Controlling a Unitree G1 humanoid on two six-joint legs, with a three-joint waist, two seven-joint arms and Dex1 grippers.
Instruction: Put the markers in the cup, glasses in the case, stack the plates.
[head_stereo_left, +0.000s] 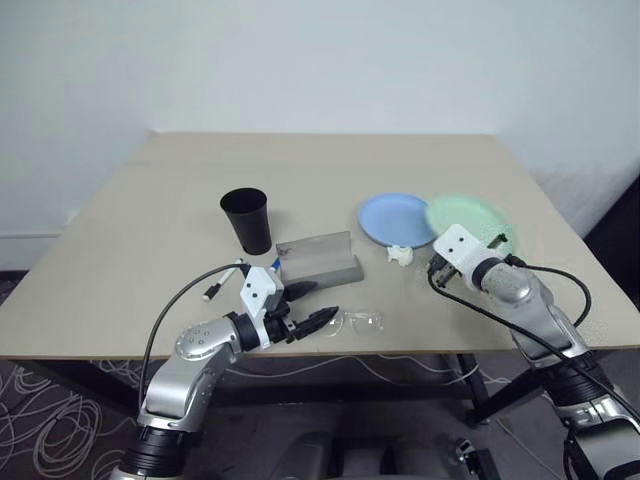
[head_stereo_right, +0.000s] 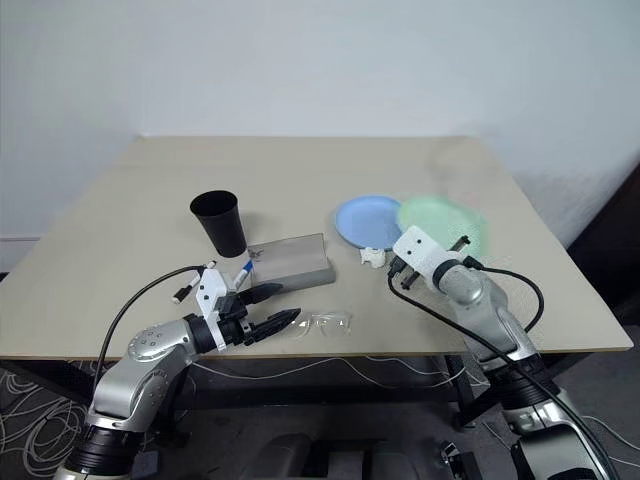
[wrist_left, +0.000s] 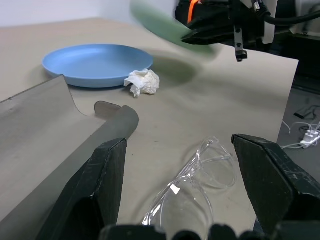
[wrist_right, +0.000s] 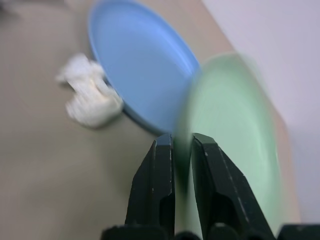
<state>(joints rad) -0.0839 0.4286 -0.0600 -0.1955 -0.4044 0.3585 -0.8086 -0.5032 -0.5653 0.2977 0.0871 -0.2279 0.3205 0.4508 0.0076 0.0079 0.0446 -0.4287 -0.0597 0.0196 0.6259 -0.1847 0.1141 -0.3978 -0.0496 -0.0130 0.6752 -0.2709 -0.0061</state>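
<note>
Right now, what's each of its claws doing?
Left gripper: open, holding nothing, glasses between its fingers.
Right gripper: shut on the green plate.

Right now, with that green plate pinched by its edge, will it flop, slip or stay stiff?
Probably stiff: the green plate keeps its round shape, held only at its rim by the right gripper. It looks thin and light. Its smooth plastic may slip, so it could swing between the fingers.

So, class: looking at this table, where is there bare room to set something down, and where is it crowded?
Free: the whole far half of the table behind the black cup and the blue plate, and the left side beyond the cup. Crowded: the near middle, where the open case, glasses, paper wad and both markers cluster. The right gripper grips the green plate beside the blue one.
</note>
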